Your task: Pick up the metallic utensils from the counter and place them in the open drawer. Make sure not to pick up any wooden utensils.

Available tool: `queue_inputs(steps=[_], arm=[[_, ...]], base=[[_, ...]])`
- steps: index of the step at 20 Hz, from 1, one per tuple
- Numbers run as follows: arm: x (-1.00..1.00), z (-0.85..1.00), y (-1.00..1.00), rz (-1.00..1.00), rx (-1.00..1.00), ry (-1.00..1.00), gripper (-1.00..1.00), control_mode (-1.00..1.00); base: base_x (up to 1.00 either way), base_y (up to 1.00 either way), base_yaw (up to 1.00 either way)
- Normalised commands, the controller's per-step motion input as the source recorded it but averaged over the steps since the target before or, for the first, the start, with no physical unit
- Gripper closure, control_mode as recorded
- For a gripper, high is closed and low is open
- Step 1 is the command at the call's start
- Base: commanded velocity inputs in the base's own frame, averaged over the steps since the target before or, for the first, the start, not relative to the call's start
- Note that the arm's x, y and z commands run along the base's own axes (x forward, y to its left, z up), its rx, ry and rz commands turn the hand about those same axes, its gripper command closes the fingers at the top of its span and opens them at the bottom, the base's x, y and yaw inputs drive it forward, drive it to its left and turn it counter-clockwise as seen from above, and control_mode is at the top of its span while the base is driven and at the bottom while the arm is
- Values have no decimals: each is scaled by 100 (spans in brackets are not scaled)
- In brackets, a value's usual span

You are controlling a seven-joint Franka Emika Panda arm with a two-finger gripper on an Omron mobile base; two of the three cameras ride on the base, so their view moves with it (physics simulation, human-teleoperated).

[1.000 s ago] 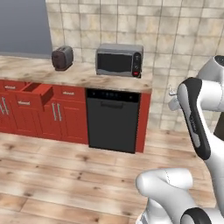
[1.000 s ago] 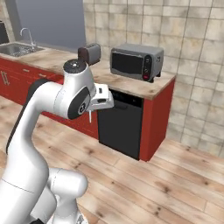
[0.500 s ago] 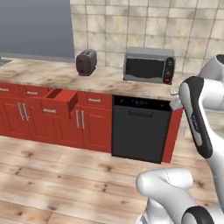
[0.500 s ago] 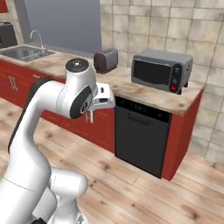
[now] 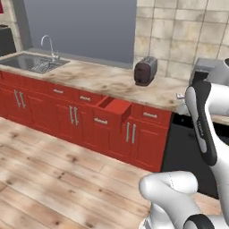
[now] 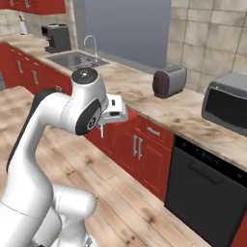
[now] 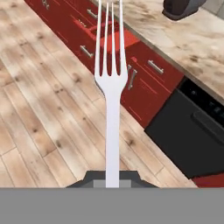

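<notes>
My gripper [image 7: 112, 176] is shut on the handle of a silver metal fork [image 7: 112, 83], whose tines point away from the hand toward the red cabinets. From the right base view the fork [image 6: 101, 131] hangs below the hand, above the floor in front of the cabinets. The open drawer [image 5: 112, 112] is a red box with a small silver bar handle, pulled out below the marbled top, left of the toaster. In the hand view the open drawer [image 7: 114, 38] lies just behind the fork's tines. The wooden utensils are out of view.
A dark toaster [image 5: 145, 70] stands on the marbled top above the drawer. A steel sink [image 5: 33, 62] lies to the left, and a microwave [image 6: 226, 103] and a black dishwasher [image 6: 202, 188] to the right. Wooden floor stretches before the cabinets.
The whole scene has slid to the right as the base turned to the left. The sink has come into view. The fork stays held.
</notes>
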Motion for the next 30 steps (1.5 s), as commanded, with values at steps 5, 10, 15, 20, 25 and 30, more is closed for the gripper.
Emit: queue_inputs(steps=[5, 10, 15, 20, 25, 30], arm=[[0, 0, 0, 0, 0, 0, 100, 100], [0, 0, 0, 0, 0, 0, 100, 100], [0, 0, 0, 0, 0, 0, 100, 100], [0, 0, 0, 0, 0, 0, 100, 100], [0, 0, 0, 0, 0, 0, 100, 100], [0, 0, 0, 0, 0, 0, 100, 100]], base=[[100, -38, 49], [75, -18, 53], [56, -2, 63], [58, -24, 50], [11, -62, 10], [1, -62, 2]])
